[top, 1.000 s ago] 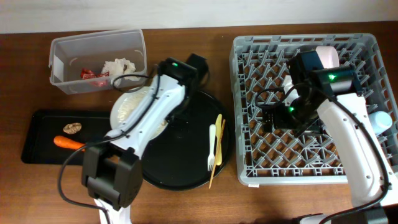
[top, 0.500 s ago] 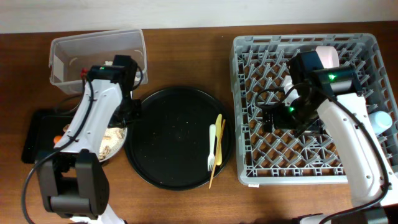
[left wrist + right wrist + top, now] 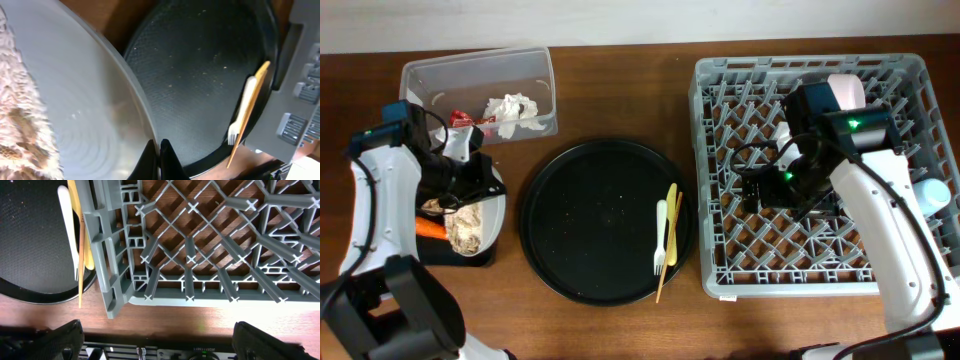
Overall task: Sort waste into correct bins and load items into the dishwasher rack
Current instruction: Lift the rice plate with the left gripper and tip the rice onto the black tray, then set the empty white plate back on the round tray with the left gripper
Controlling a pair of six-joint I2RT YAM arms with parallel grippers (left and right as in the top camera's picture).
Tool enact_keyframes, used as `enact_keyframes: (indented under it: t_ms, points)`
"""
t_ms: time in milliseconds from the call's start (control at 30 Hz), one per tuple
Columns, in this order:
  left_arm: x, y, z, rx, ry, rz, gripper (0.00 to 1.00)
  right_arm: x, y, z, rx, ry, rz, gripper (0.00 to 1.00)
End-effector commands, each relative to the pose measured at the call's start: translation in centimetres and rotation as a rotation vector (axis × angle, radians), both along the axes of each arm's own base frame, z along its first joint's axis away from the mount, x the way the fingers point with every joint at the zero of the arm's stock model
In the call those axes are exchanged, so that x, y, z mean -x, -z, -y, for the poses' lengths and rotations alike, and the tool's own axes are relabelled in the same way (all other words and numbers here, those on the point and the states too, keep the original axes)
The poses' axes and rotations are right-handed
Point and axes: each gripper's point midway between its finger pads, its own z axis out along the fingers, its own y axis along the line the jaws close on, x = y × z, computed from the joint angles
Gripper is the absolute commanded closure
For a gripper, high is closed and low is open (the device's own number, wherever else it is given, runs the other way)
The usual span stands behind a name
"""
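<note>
The rack (image 3: pixel 810 250) was the biggest thing in view. My right gripper (image 3: pixel 760 188) hung over it with its jaws spread wide and nothing between them, so I saw no trouble there. The round tray (image 3: pixel 605 200) in the middle carried only the fork (image 3: pixel 660 235), a yellow knife and one chopstick. The clear tub (image 3: pixel 430 75) held the tissues (image 3: pixel 515 107) and the red wrapper (image 3: pixel 470 120).

My worry was on the left. The left gripper (image 3: pixel 159 159) had its jaws pinched on the rim of the white dish (image 3: pixel 90 100), which was tipped steeply over the black tray (image 3: pixel 438 246). With so thin a bite on a smooth rim, I judged the dish could pivot or slip free. The rice scraps (image 3: pixel 466 228) sat in a clump low on the dish, near the carrot (image 3: pixel 432 229). A shake to loosen them might throw some past the tray's edge onto the table.
</note>
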Motion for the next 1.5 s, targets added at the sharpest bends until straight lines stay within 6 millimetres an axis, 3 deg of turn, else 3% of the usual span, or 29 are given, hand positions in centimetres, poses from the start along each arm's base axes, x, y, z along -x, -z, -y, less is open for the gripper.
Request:
enact_keyframes:
  t_ms: [0,67,633,667,767,867,933,967,1033,1100,1167,1267,1300,1333,1367,1467]
  points:
    - [0.1,-2.8,0.7,0.022,0.009,0.095,0.99,0.1,-0.3,0.2,0.008,0.011,0.008,0.02]
    - [0.0,-4.3,1.3,0.083,0.002,0.145,1.0,0.2,-0.3,0.2,0.008,0.011,0.007,0.01]
    - [-0.1,-10.1,-3.1,0.446,-0.153,0.401,1.0,0.3,-0.3,0.2,0.009,0.011,0.002,0.01]
    - [0.1,-9.5,-3.8,0.426,-0.177,0.376,0.99,0.4,-0.3,0.3,0.009,0.011,-0.001,0.01]
    - [0.4,-10.0,-3.3,0.452,-0.14,0.409,1.0,0.5,-0.3,0.3,0.01,0.012,-0.006,0.01]
    - [0.2,-9.0,-5.0,0.401,-0.185,0.391,1.0,0.7,-0.3,0.3,0.011,0.011,-0.015,0.01]
    - [0.3,-9.4,-5.1,0.412,-0.173,0.42,1.0,0.7,-0.3,0.3,0.011,0.011,-0.017,0.01]
    - [0.5,-10.9,-4.7,0.482,-0.149,0.491,1.0,0.8,-0.3,0.3,0.012,0.011,-0.019,0.01]
    - [0.9,-9.3,-5.8,0.46,-0.231,0.383,1.0,0.7,-0.3,0.3,0.011,0.011,-0.015,0.01]
    - [1.2,-9.4,-5.4,0.475,-0.211,0.388,1.0,0.7,-0.3,0.3,0.011,0.011,-0.015,0.01]
    - [1.7,-10.4,-4.0,0.503,-0.16,0.416,1.0,0.7,-0.3,0.3,0.012,0.011,-0.017,0.01]
    - [2.4,-12.9,1.4,0.436,0.034,0.471,1.0,0.6,-0.3,0.3,0.01,0.011,-0.01,0.01]
    - [2.7,-12.8,3.5,0.375,0.114,0.457,1.0,0.4,-0.3,0.3,0.01,0.011,-0.005,0.01]
    - [2.8,-12.3,5.2,0.33,0.169,0.426,1.0,0.3,-0.3,0.2,0.009,0.011,0.001,0.01]
    - [3.2,-10.5,9.2,0.236,0.316,0.352,1.0,0.1,-0.3,0.2,0.007,0.011,0.011,0.01]
    - [3.4,-6.2,14.4,-0.069,0.477,0.237,1.0,-0.3,-0.3,0.2,0.006,0.011,0.024,0.01]
